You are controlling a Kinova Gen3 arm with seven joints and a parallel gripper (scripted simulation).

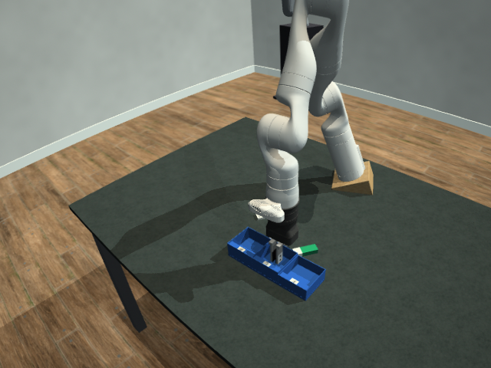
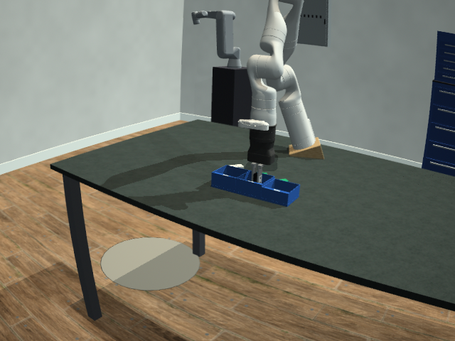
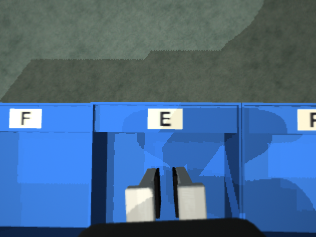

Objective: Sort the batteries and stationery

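A blue row of three bins (image 1: 253,261) (image 2: 253,190) stands on the dark table. In the wrist view their labels read F (image 3: 25,118), E (image 3: 165,118) and a third one at the right edge (image 3: 307,119). My gripper (image 1: 276,256) (image 2: 257,177) (image 3: 166,184) points straight down inside the middle bin, the one marked E, with its tips near the floor. Its fingers stand close together with a narrow gap. I see only blue bin floor through the gap and nothing between the fingers. The E and F bins look empty. A green and white stick-like thing (image 1: 307,249) (image 2: 283,179) lies on the table just behind the bins.
A small white thing (image 2: 239,165) lies on the table behind the left end of the bins. The arm's tan wedge base (image 1: 357,184) (image 2: 306,150) stands at the back of the table. The arm hides the table right behind the E bin.
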